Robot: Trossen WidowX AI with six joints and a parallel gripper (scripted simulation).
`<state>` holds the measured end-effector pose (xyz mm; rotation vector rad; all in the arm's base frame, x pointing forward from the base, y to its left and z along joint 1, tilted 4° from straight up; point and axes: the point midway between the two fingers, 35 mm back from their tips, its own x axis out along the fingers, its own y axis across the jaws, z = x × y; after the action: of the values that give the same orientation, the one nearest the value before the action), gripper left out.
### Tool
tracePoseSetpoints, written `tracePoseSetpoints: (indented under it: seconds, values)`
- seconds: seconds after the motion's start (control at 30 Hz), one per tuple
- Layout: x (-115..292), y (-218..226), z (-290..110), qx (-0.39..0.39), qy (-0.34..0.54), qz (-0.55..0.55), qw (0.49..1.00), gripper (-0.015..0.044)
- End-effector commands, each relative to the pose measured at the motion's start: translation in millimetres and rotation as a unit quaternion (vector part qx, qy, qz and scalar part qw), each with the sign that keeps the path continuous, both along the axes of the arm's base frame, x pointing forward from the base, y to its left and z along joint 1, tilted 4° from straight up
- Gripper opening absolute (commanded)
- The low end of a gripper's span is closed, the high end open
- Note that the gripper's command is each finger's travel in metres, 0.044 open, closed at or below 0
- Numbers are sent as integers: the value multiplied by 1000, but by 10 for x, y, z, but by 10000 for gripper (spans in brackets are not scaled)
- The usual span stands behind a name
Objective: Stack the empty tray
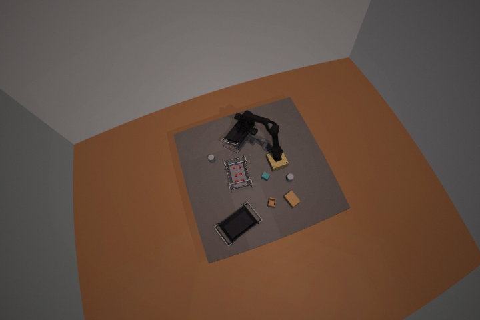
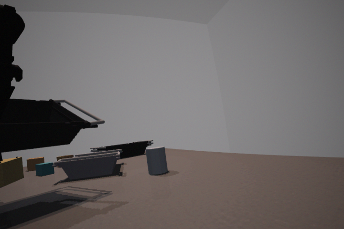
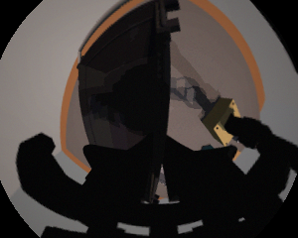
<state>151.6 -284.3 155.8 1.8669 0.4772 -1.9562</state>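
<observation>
My gripper (image 3: 156, 134) is clenched on the wall of an empty black plastic tray (image 2: 34, 129), which hangs below my fingers, off the table.

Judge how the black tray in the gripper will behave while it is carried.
The black tray shows no sag hanging from the gripper, so it is probably stiff. Gripped at one wall, it may tilt or slip. Its wire bar sticks out and may swing.
</observation>
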Motion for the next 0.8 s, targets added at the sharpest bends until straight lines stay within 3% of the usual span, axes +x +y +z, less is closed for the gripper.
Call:
tracePoseSetpoints:
  seconds: [0.0,0.77]
  values:
    - [180,63,35,-8,-4,21,1000,0]
    - [884,615,-28,-1,0,133,991,0]
